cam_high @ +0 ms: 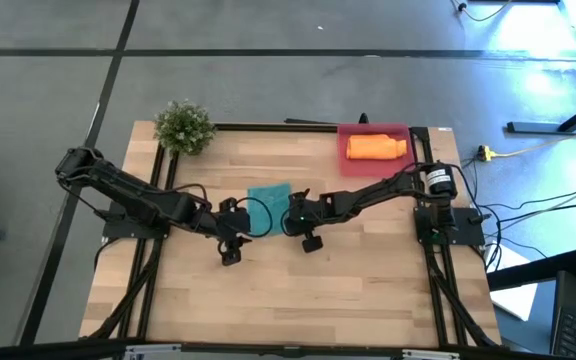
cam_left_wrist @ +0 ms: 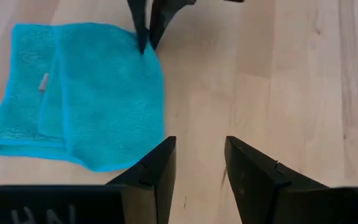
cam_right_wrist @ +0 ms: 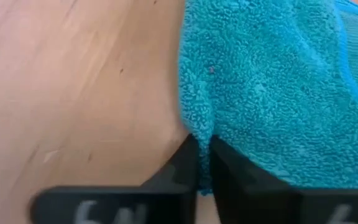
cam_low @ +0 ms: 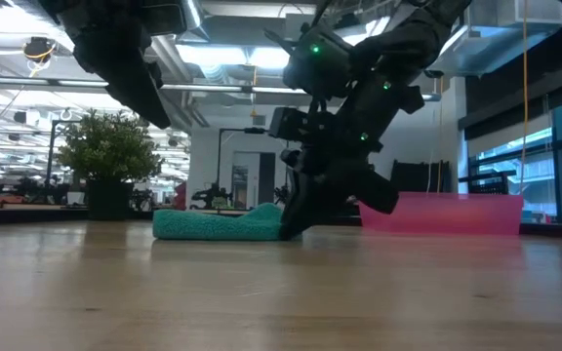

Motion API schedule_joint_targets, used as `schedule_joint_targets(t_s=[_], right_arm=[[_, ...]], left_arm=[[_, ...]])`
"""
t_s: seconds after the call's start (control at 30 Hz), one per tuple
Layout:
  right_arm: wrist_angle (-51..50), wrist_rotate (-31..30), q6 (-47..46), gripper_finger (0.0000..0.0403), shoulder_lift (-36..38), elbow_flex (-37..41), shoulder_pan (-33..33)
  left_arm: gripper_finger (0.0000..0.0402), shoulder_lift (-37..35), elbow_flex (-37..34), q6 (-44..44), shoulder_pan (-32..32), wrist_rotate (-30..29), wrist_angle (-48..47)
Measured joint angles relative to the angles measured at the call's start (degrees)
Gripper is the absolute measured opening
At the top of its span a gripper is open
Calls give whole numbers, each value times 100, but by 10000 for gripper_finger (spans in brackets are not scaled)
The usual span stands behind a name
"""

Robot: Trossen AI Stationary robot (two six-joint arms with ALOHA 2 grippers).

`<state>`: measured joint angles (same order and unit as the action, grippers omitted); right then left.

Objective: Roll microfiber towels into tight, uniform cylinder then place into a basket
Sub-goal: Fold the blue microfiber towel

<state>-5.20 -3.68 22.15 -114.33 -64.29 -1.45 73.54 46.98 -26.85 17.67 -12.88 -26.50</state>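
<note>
Currently teal towel (cam_high: 268, 205) lies folded flat mid-tabletop (cam_high: 368, 290), between both arms. Right gripper (cam_right_wrist: 204, 163) pinches its edge, jaws closed on the fabric. Left gripper (cam_left_wrist: 201, 165) hovers just beside the towel, jaws apart, empty. Orange towel (cam_high: 375, 147) sits rolled inside the basket (cam_high: 400, 130) at the far right corner.

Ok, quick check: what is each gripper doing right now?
Left gripper: open, holding nothing, beside the teal towel.
Right gripper: closed, pinching the teal towel's edge.
</note>
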Motion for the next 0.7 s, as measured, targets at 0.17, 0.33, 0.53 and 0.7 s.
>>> schedule_joint_targets(t_s=[0.17, 0.33, 0.53, 0.7], right_arm=[[24, 59, -273, 13, -2, 2, 17], [18, 76, -391, 6, -2, 4, 24], [27, 94, -409, 6, -2, 9, 24], [25, 102, -417, 6, -2, 9, 24]], left_arm=[[129, 0, 0, -6, -2, 25, 11], [129, 0, 0, -103, -15, -269, -17], [128, 0, -2, 259, -24, -270, -281], [101, 0, -2, 343, -44, -261, -306]])
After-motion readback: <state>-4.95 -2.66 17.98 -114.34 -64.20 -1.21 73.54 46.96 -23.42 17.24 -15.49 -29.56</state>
